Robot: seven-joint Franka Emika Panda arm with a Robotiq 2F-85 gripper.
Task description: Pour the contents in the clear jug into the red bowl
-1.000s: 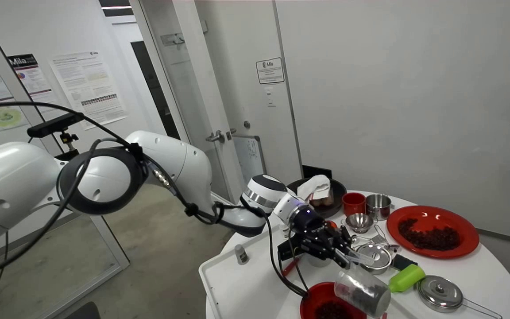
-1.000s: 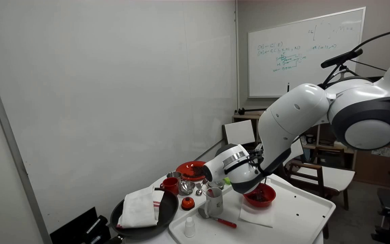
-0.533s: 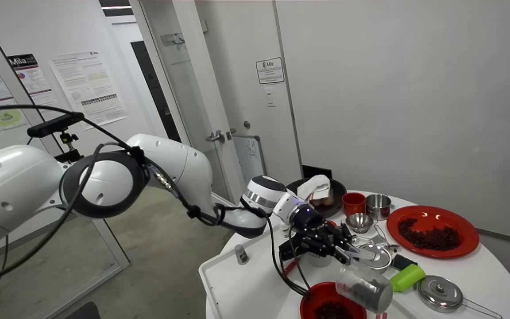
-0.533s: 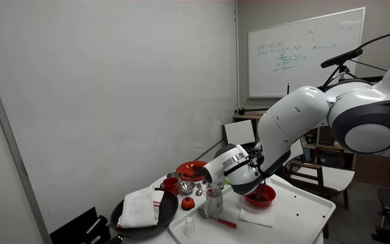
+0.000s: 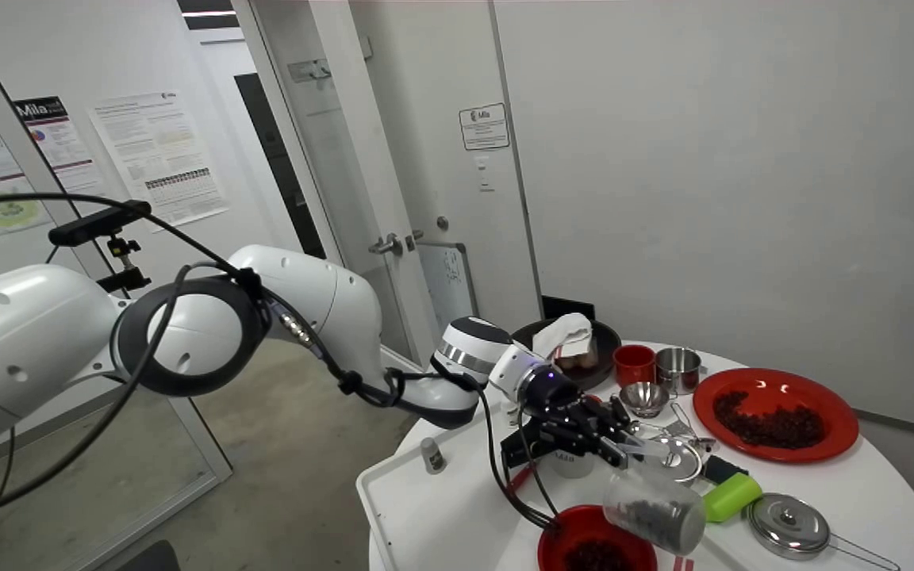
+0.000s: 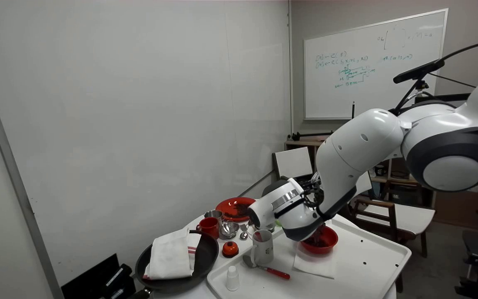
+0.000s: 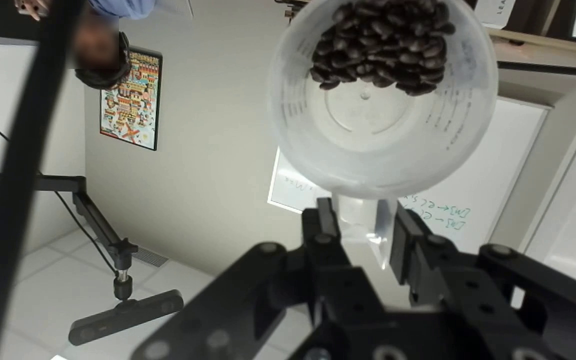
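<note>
My gripper (image 5: 625, 452) is shut on the handle of the clear jug (image 5: 651, 507) and holds it tilted on its side, above and beside the red bowl (image 5: 562, 530). In the wrist view the fingers (image 7: 363, 225) pinch the see-through handle, and I look into the mouth of the jug (image 7: 368, 160). Dark beans lie along its low side near its bottom. The bowl holds some dark beans and is partly cut off by the frame edge. It also shows in an exterior view (image 6: 331, 240), where the arm hides the gripper and most or all of the jug.
The bowl stands on a white tray (image 6: 371, 270) with a white mug (image 6: 262, 251), a red-handled utensil (image 6: 278, 273) and a small white cup (image 6: 232, 279). Beyond are a wide red dish (image 5: 830, 432), metal cups, a green bottle (image 5: 731, 498) and a lidded pan (image 5: 789, 523).
The jug's bottom end has risen slightly and moved a little to the right, so the jug lies more level. The upper arm has sunk slightly. The grip on the handle is unchanged.
</note>
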